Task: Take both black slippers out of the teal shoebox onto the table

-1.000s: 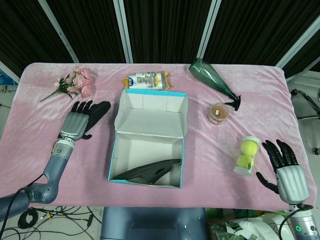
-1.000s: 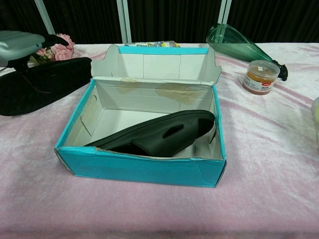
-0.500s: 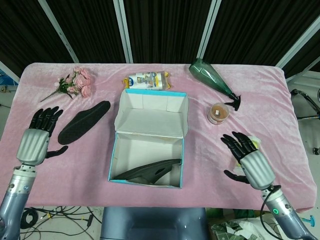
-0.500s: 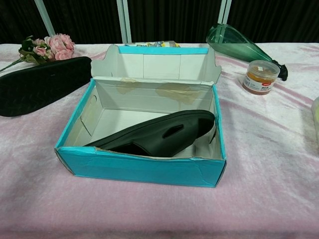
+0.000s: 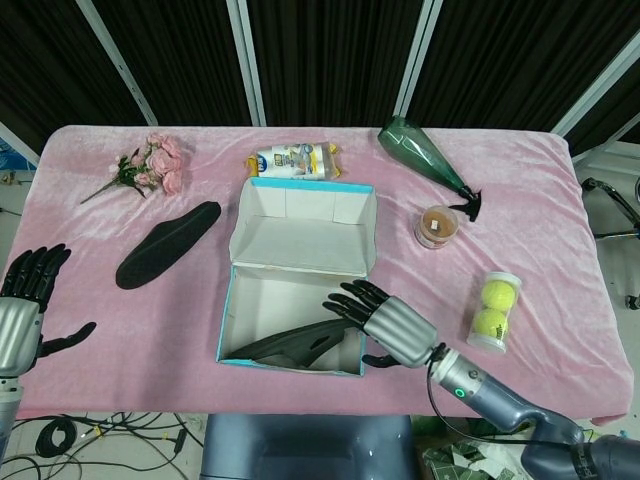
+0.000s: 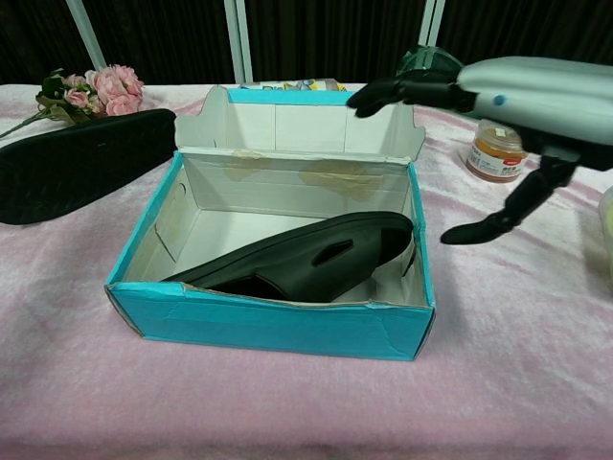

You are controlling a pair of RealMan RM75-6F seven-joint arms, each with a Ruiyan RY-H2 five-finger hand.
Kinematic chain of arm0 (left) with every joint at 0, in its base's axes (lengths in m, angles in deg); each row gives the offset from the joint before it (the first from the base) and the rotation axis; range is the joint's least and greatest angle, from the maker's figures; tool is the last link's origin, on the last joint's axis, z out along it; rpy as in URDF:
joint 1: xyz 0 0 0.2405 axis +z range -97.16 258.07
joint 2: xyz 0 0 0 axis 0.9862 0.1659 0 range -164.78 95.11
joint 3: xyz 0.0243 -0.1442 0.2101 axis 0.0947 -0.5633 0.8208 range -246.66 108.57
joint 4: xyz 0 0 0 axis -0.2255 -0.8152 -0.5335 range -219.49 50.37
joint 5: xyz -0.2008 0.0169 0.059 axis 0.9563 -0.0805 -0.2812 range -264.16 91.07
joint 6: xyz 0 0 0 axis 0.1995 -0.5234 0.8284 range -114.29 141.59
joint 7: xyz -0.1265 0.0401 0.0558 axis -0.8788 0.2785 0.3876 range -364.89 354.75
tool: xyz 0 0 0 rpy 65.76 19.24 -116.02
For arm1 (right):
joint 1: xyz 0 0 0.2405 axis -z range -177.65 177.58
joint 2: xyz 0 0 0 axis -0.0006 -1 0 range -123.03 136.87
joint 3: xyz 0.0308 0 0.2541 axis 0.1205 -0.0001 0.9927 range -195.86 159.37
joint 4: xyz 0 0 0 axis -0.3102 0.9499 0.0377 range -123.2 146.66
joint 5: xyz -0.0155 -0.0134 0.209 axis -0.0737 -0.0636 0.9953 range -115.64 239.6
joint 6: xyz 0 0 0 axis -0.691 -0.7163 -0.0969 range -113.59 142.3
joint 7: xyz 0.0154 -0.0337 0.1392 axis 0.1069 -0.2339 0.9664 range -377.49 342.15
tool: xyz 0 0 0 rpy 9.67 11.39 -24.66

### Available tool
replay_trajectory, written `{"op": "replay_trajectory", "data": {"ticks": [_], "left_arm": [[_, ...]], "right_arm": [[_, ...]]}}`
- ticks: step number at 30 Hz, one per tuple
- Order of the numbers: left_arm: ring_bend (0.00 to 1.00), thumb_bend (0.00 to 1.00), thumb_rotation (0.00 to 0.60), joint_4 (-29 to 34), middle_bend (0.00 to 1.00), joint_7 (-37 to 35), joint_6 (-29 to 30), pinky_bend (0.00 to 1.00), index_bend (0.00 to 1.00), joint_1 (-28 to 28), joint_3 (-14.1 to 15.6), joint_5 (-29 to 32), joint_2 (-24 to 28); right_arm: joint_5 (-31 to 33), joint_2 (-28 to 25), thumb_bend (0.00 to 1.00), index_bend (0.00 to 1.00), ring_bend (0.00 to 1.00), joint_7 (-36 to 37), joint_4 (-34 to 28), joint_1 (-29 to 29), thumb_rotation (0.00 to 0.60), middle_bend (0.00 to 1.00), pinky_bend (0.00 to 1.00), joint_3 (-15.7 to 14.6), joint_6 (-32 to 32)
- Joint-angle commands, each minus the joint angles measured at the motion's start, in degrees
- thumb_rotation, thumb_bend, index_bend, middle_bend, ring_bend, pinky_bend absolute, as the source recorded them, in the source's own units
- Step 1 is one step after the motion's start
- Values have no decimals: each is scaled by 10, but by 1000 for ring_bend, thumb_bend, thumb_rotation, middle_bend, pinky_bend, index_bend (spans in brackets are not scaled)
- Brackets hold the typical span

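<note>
Right hand [image 5: 385, 322] now over shoebox [image 5: 240, 335] (maybe touching), slipper [image 6: 306, 257] inside

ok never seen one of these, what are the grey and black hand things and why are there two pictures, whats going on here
They are two robot arms ending in mechanical hands, steered by a person. One picture looks down from the robot's head, the other looks forward from its chest. On the pink table stands an open teal shoebox with one black slipper in the box. The other slipper on the table lies left of the box. Around them are flowers, a snack packet, a green bottle, a small jar and a tube of tennis balls. The right hand hovers open over the box; the left hand is open at the table's edge. Neither holds anything.
</note>
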Motion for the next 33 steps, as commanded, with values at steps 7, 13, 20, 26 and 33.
{"op": "replay_trajectory", "data": {"ticks": [7, 13, 20, 26, 33], "left_arm": [[0, 0, 600, -21, 66, -25, -21, 50, 11, 3, -5, 3, -6], [0, 0, 600, -28, 66, -34, -30, 50, 11, 5, -11, 5, -8], [0, 0, 600, -30, 66, -44, -39, 50, 11, 6, -14, 3, -8], [0, 0, 600, -34, 65, -63, -49, 52, 11, 7, -16, 5, -6], [0, 0, 600, -39, 66, -77, -54, 71, 12, 8, -18, 4, -5]], "right_arm": [[125, 42, 98, 120, 15, -81, 3, -76, 600, 104, 92, 29, 114], [175, 56, 98, 138, 16, -120, 7, -95, 600, 124, 91, 26, 133], [219, 72, 98, 147, 15, -168, 11, -118, 600, 126, 91, 11, 154], [257, 100, 135, 159, 16, -200, 34, -143, 600, 126, 92, 1, 171], [281, 136, 374, 328, 127, -230, 66, -166, 600, 249, 133, -7, 174]]}}
